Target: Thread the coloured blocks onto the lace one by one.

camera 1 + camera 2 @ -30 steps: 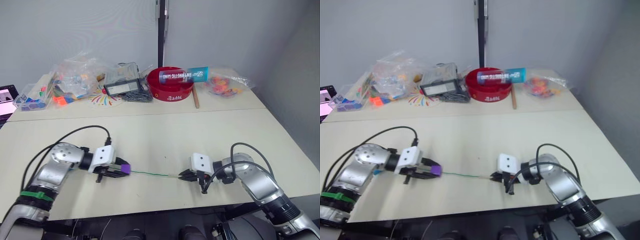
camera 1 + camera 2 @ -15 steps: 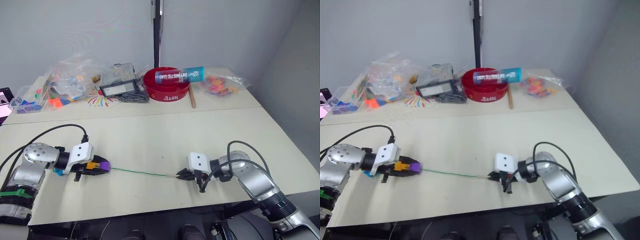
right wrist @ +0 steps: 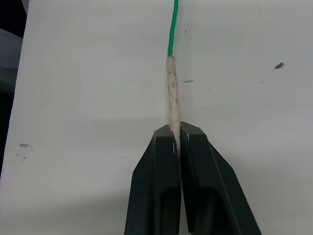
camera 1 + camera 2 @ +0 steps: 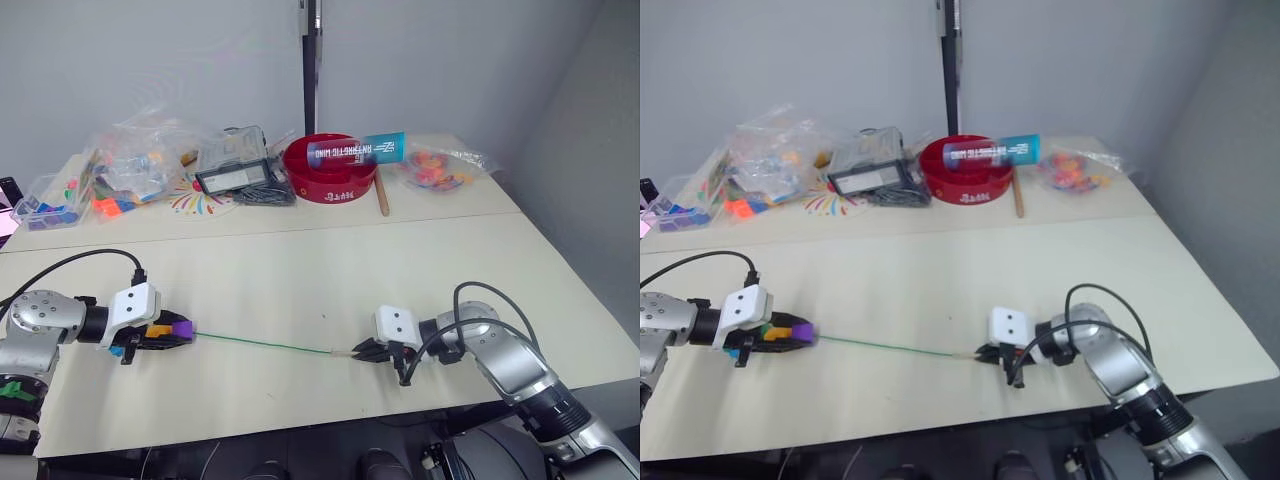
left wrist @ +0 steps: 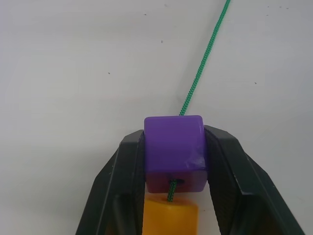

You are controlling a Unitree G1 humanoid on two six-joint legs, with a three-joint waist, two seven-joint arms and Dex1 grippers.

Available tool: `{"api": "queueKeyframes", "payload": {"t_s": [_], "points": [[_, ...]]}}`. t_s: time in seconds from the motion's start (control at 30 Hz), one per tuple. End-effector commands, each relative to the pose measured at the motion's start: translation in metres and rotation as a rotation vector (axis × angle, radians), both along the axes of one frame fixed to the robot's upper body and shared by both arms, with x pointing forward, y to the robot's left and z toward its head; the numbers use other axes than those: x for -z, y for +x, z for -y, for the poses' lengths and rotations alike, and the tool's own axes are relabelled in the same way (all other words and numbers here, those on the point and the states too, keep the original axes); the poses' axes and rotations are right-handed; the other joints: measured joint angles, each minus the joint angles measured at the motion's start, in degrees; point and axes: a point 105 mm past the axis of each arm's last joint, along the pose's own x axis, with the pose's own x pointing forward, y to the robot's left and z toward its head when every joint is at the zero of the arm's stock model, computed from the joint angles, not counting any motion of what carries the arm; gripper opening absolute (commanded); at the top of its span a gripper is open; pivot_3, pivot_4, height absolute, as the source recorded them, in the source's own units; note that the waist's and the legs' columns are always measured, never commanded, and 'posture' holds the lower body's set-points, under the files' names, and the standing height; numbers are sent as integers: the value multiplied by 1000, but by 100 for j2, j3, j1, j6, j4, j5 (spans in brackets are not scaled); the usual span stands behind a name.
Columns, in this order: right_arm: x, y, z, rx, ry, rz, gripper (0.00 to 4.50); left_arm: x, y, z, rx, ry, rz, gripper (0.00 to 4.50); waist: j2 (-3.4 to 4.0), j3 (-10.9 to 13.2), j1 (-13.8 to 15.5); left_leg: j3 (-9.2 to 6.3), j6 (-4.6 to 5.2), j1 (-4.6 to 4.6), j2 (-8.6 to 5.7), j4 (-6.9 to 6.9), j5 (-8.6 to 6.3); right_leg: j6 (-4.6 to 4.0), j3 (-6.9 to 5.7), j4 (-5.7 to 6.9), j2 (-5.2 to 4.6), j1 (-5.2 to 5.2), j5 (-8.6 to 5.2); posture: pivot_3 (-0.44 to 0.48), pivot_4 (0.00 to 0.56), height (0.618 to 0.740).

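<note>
We've got the thin green lace lying taut L-R along the pale table, our right gripper pinching its pale stiff tip, left gripper clamping the small purple plastic cube w/ an orange-yellow cube behind, both threaded, so sliding runs leftward

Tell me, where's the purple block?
The purple block is on the lace, pinched in the left tool on the table's left side, just ahead of the orange block.

Cream table with taut lace
</note>
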Motion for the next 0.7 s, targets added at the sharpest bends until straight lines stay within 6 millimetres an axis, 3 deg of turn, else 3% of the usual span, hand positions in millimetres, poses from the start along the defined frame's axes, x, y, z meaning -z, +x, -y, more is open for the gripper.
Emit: {"api": "queueKeyframes", "payload": {"t_s": [0.03, 0.7], "points": [[-12, 3, -3, -25, 27, 41, 0, 18, -14, -8, -20, 41, -109, 1189, 0, 0, 3, 0, 0, 0, 0, 0, 0, 0, 0, 0, 0, 0, 0, 0, 150, 740], [-15, 12, 12, -16, -8, 57, 0, 13, -17, 0, -15, 43, -94, 1189, 0, 0, 36, 2, 1, 0, -2, -3, -1, 0, 1, -3, -6, 0, 0, 0, 150, 740]]}}
